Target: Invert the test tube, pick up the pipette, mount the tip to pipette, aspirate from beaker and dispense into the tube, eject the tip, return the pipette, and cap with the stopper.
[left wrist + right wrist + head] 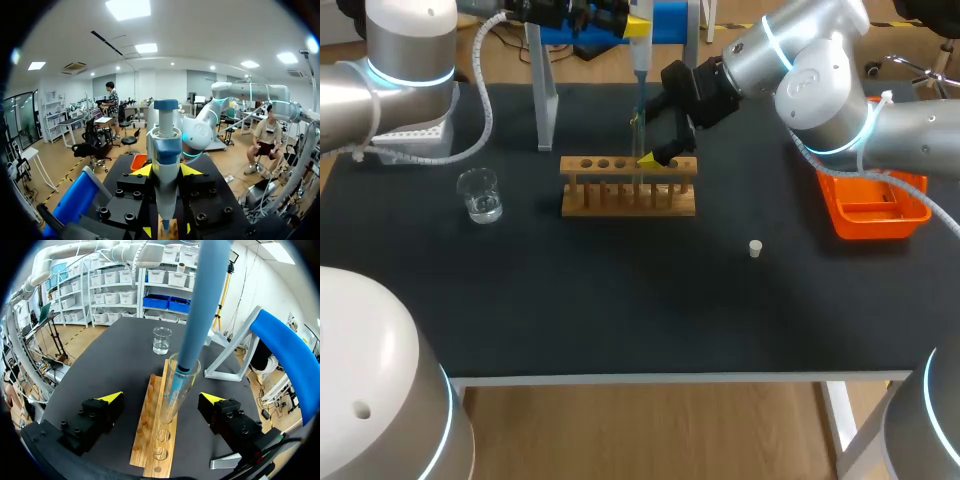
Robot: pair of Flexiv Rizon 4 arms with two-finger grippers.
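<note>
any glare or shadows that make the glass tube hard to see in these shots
Head view: the tube is faint against the dark table, while the beaker catches brighter glints. Right wrist view: evenly lit, the tube shows clearly with the pipette inside it. Left wrist view: bright ceiling lights overhead, and the pipette hides the tube.

I see a black counter (620,310) with a pale front edge on a white leg (839,415), wood-toned floor (650,435) beneath. Overhead, bright ceiling panels (128,8); white shelves (161,280) of bins line the far wall.
</note>
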